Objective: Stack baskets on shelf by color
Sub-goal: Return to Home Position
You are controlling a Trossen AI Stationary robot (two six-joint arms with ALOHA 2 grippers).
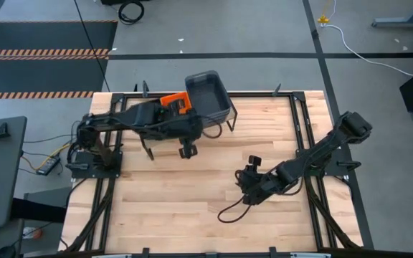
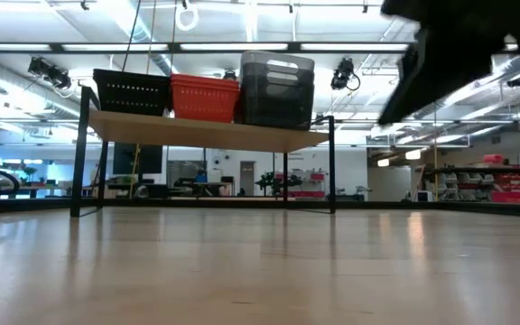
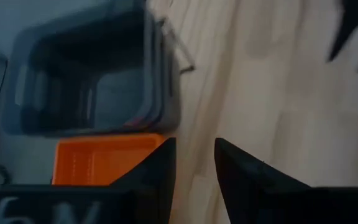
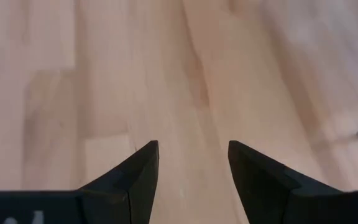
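High view, baskets near left gripper

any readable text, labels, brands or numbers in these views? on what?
No text can be read in any view.
Left gripper: pale marks on its body in the left wrist view, too blurred to read.
Right gripper: faint mark, unreadable.
Baskets, shelf: no labels visible.
Room behind: anything there is too small to read.
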